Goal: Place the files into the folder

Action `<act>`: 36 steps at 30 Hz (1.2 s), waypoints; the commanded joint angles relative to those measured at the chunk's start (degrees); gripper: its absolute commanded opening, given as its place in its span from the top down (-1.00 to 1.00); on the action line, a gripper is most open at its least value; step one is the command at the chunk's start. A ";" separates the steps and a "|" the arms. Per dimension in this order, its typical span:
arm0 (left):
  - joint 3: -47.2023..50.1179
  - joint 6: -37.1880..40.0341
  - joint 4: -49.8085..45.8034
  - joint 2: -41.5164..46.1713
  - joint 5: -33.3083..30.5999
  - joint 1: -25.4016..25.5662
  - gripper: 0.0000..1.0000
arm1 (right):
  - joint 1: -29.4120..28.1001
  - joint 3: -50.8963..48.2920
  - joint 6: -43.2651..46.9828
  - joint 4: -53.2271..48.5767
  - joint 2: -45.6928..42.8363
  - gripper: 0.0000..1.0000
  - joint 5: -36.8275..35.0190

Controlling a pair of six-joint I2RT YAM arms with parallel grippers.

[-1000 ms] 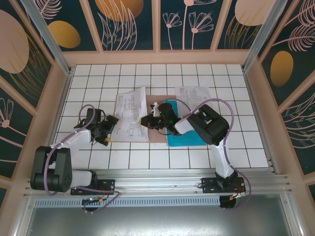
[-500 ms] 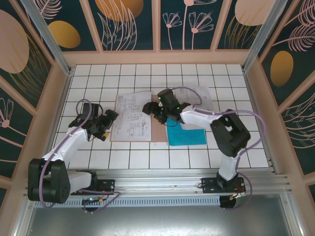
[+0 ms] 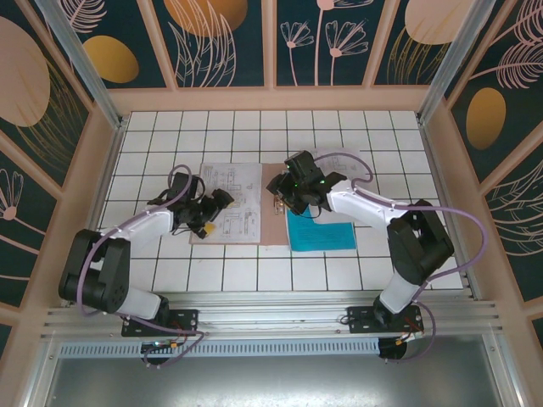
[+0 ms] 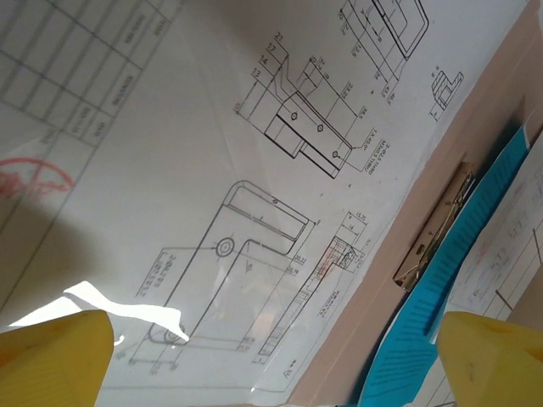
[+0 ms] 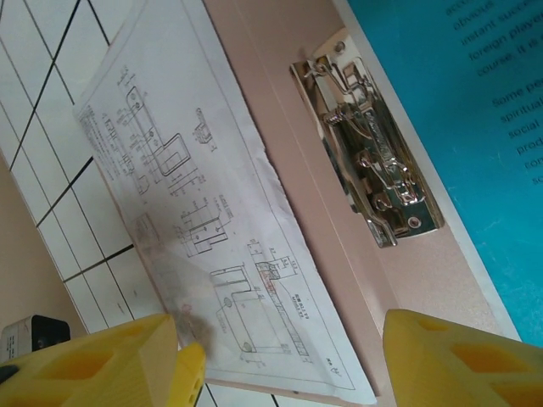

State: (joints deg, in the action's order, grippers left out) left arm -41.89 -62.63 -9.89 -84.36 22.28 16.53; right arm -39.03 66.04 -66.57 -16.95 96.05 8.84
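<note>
The left gripper is seen hovering low over a white printed sheet, its yellow fingertips spread wide with nothing between them. That sheet is laid flat on the left leaf of the opened folder. At the centre fold the metal clip is seen lying flat. The right gripper is held just above it, its fingers likewise parted and empty. Right of the clip a teal sheet is spread, and a further white sheet is partly hidden by the right arm at the far side.

The sheets are judged to be light, limp and apt to slide over one another. Lying flat, they would best be taken at a free edge or corner, or pressed and slid. The card cover, judged stiffer, could be lifted by its outer edge.
</note>
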 commanded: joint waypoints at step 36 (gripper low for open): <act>8.11 -4.87 6.37 1.81 -0.13 8.20 -0.94 | -1.15 9.58 -2.23 -3.66 16.59 -0.35 0.95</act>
State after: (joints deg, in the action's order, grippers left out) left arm -33.26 -68.60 0.95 -82.48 23.18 24.45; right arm -39.75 73.54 -68.34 -18.57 111.18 10.55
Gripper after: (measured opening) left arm 0.968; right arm 0.674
